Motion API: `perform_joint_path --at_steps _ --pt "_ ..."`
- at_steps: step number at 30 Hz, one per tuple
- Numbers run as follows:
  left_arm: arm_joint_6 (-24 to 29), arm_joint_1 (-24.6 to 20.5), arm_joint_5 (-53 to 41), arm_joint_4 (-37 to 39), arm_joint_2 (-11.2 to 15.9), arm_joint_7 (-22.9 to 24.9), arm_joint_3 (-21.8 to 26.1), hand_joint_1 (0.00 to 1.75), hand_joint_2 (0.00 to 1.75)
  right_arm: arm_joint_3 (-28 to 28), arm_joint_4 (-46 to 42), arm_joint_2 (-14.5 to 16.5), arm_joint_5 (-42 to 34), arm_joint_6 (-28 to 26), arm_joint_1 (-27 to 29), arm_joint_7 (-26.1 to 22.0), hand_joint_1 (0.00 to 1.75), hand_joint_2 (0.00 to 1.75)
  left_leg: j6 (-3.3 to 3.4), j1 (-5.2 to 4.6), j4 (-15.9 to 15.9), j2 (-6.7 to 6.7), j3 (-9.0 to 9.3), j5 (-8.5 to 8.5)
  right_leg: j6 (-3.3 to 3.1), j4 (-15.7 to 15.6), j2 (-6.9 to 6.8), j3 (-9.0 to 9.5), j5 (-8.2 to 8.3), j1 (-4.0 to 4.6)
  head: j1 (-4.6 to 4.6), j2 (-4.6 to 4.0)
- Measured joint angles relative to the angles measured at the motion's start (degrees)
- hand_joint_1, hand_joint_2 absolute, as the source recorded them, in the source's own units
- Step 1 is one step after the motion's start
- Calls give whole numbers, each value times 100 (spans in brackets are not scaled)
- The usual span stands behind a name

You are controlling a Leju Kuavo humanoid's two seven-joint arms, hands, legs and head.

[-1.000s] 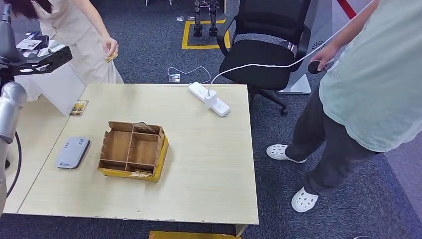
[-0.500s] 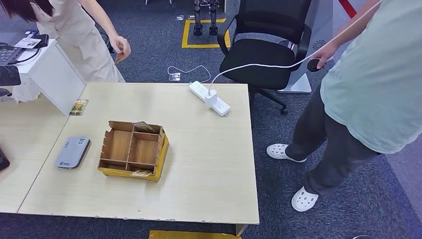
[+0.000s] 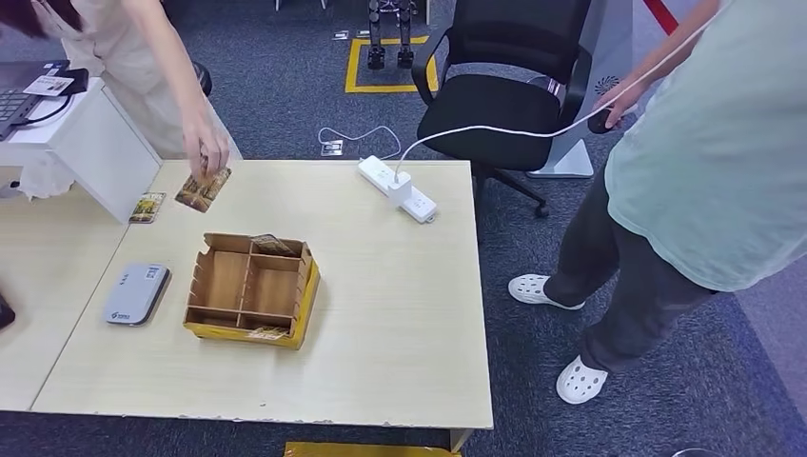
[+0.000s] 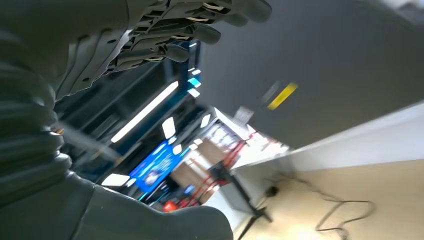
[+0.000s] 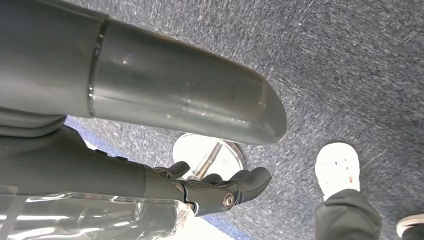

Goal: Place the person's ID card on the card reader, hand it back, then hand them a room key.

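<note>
ID card [image 3: 203,189] held in a person's hand [image 3: 207,150] above the counter [image 3: 400,314] beyond the card reader [image 3: 136,293], left hand [image 4: 165,35] and right hand [image 5: 215,187] both empty with fingers spread

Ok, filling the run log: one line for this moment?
stage: card offered | person's hand holds card over table | reader bare | left hand open, raised | right hand empty, hanging
</note>
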Motion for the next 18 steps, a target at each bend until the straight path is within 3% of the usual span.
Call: perform_joint_path --at_steps 3,5,8,10,13,18 --pt "1419 829 924 20 592 658 -419 0 175 -89 10 3 -48 -54 66 -35 0 0 -12 -1 -3 7 6 -10 -5 -1 12 -2 -11 -1 -2 1" --pt "2849 1640 1686 153 855 1231 -746 0 175 -145 22 4 -63 -88 118 -38 0 0 -14 -10 -7 8 14 -14 -5 -3 14 0 -20 -9 1 1" --pt "4927 3183 2887 699 814 1811 -1068 0 175 -204 48 11 -58 -139 178 -38 0 0 -14 -20 -13 7 25 -17 -4 -6 13 -3 -29 -20 -2 1" --pt "5705 4190 3493 1209 552 1924 -1109 0 175 -231 66 18 -32 -169 208 -38 0 0 -13 -20 -14 9 26 -18 -4 -7 16 -6 -31 -19 -2 1" --pt "6052 5428 3769 2205 -116 1693 -960 0 175 -259 82 21 4 -192 241 -21 0 0 -13 -22 -14 19 29 -18 -4 -8 23 -3 -30 -21 -3 0" --pt "6036 6493 4285 4494 -1845 540 -378 0 175 -306 103 21 23 -257 285 13 0 0 -5 -23 -14 27 32 -26 -1 -8 27 13 -27 -23 -6 0"
